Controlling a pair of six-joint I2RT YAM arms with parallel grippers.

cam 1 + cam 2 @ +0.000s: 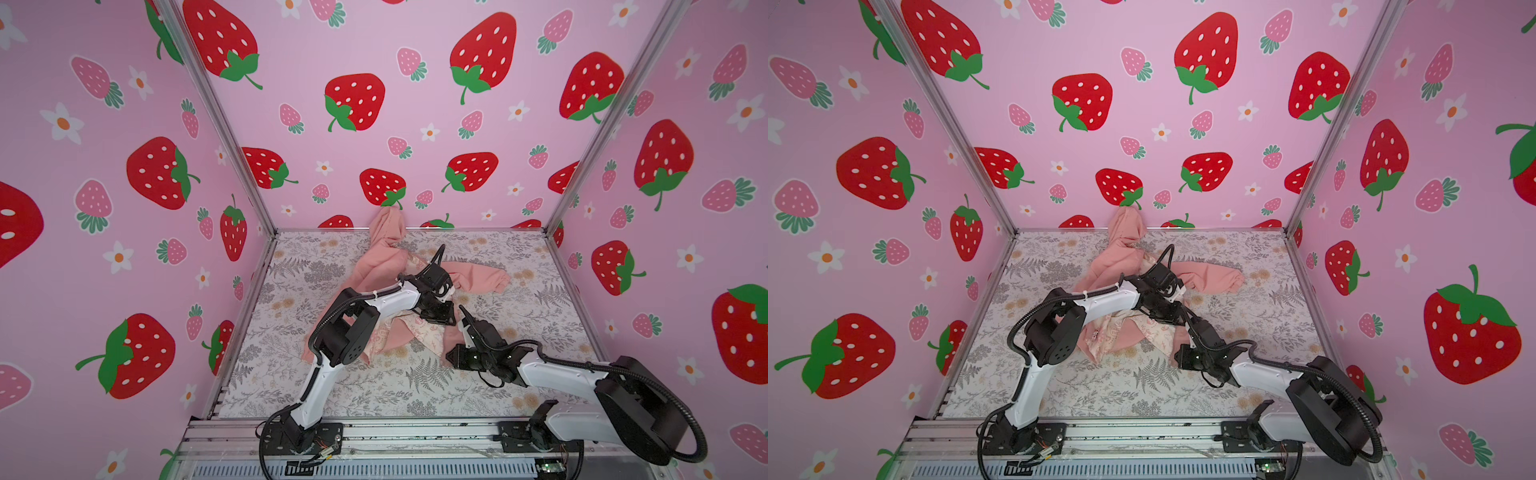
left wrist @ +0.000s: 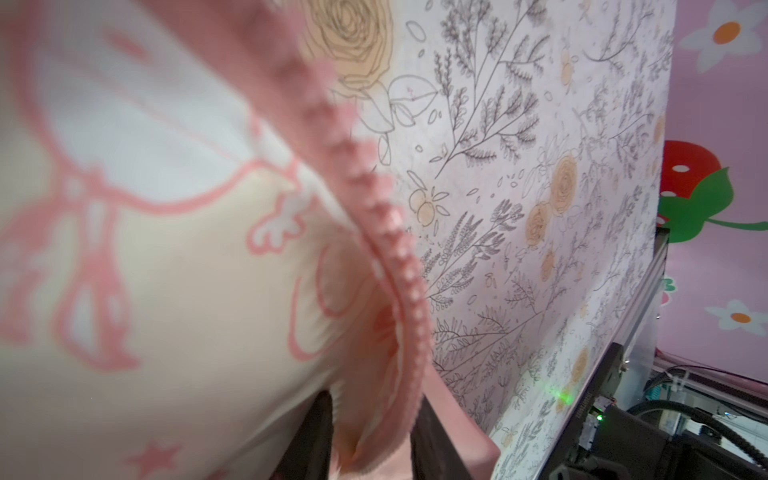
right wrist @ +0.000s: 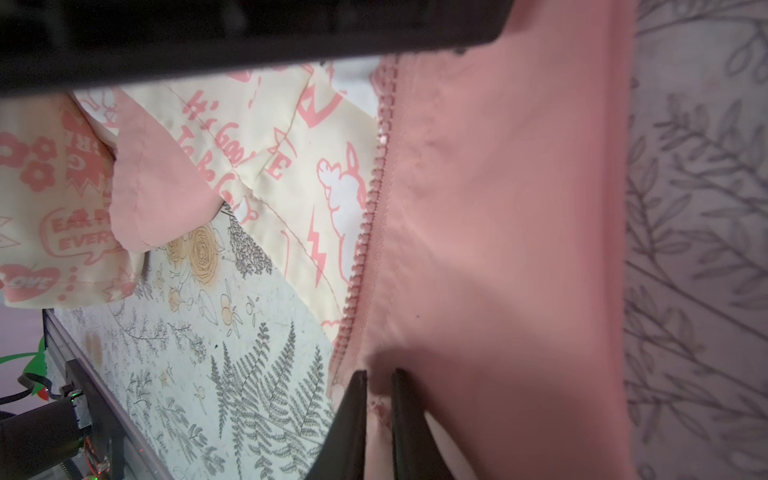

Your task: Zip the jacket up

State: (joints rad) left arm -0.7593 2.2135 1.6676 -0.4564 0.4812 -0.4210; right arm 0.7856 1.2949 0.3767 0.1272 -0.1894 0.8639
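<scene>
The salmon-pink jacket [image 1: 386, 257] [image 1: 1125, 257] lies crumpled and unzipped at mid table, its cream printed lining [image 3: 291, 145] showing. One sleeve reaches up the back wall and the other [image 1: 478, 278] stretches right. My left gripper [image 1: 438, 313] [image 1: 1163, 309] points down over the jacket's front. In the left wrist view its jaws [image 2: 374, 440] stand apart, with the toothed zipper edge [image 2: 399, 249] lying between them. My right gripper [image 1: 461, 309] [image 1: 1177, 357] [image 3: 380, 374] is shut on the pink fabric at the low end of the other zipper row [image 3: 365, 224].
A floral mat [image 1: 415, 386] covers the table. Strawberry-print walls [image 1: 374, 124] close in the back and both sides. A metal rail [image 1: 415, 432] with both arm bases runs along the front edge. The two grippers are almost touching.
</scene>
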